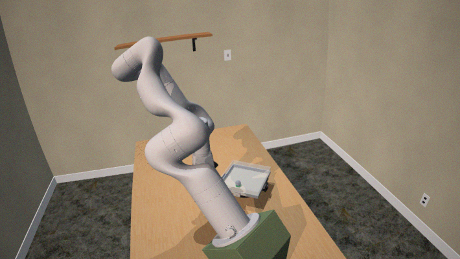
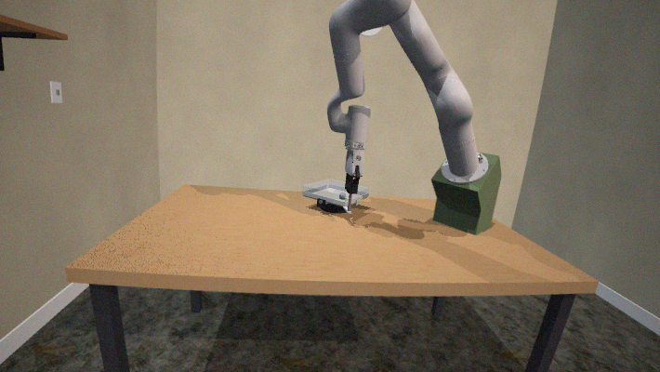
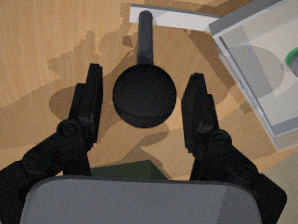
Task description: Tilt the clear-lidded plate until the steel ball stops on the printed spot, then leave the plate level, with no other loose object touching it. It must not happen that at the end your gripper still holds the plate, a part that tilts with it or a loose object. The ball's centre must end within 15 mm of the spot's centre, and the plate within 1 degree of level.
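Observation:
The clear-lidded plate (image 1: pixel 250 193) (image 2: pixel 321 190) (image 3: pixel 252 63) sits on a dark pivot (image 2: pixel 327 205) on the wooden table and looks about level. The steel ball (image 1: pixel 238 183) (image 2: pixel 342 194) lies near the plate's near-left corner, on or right beside the green spot, which is only a sliver at the edge of the wrist view (image 3: pixel 293 63). My gripper (image 2: pixel 351 187) (image 3: pixel 144 83) points straight down beside that corner. Its open fingers straddle a dark round knob (image 3: pixel 144 98) on a stem joined to a white tab (image 3: pixel 174 18), with gaps on both sides.
The arm's green base block (image 1: pixel 259 241) (image 2: pixel 466 201) stands on the table (image 1: pixel 162 210) (image 2: pixel 279 251) close to the plate. The arm's own links hide the gripper in the top view. A wooden shelf (image 1: pixel 181 37) hangs on the back wall.

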Robot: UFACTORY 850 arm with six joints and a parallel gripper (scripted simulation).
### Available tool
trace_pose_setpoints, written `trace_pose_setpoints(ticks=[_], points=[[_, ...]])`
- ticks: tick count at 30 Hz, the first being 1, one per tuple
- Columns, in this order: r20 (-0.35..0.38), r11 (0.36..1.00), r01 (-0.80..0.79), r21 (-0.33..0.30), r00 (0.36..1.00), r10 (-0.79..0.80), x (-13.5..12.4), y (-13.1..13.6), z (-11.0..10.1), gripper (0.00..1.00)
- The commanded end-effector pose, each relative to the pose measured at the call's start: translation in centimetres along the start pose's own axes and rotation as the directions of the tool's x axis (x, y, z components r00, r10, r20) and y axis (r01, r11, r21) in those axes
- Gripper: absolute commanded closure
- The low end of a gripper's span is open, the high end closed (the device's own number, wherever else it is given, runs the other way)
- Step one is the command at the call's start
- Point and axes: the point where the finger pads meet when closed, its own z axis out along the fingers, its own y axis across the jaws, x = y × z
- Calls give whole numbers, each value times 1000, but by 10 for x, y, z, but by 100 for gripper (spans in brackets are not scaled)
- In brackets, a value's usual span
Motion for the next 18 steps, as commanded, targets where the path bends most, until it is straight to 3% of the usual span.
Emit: trace_pose_setpoints(ticks=[1, 18], points=[[-1, 1000, 0, 0, 1000, 0, 0, 0, -5, 39], [-1, 1000, 0, 0, 1000, 0, 0, 0, -31, 39]])
